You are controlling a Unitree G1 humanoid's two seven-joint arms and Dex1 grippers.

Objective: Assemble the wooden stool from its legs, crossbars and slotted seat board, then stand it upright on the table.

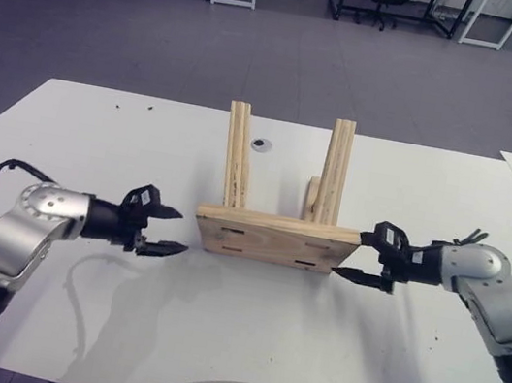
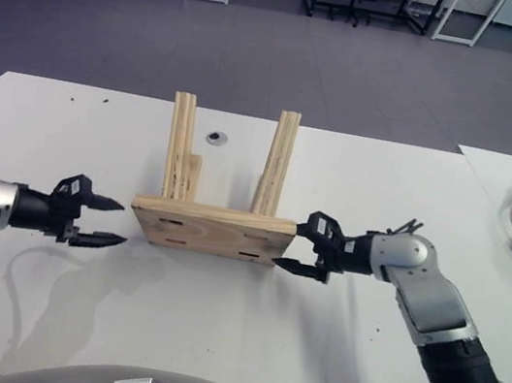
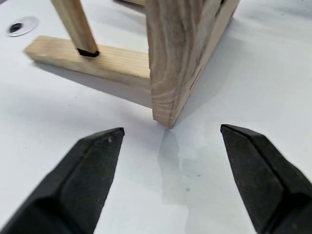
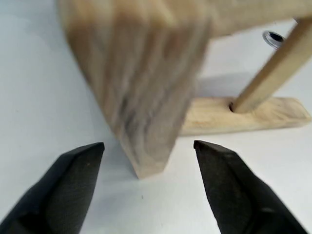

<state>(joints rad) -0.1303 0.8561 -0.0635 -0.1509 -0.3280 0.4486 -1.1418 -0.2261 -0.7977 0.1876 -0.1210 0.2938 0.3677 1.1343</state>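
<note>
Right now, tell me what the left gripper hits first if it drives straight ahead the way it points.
Probably the near end of the seat board: it sits straight ahead of the open left gripper.

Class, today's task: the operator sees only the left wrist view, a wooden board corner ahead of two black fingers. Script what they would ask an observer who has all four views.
Operator: Is the stool upright yet?
Observer: No. It lies on its side on the table. The seat board stands on its long edge, its slotted face towards the robot, and the legs point away.
Operator: Where is the right gripper?
Observer: The right gripper is open at the board's right end, straddling that end's lower corner.
</note>
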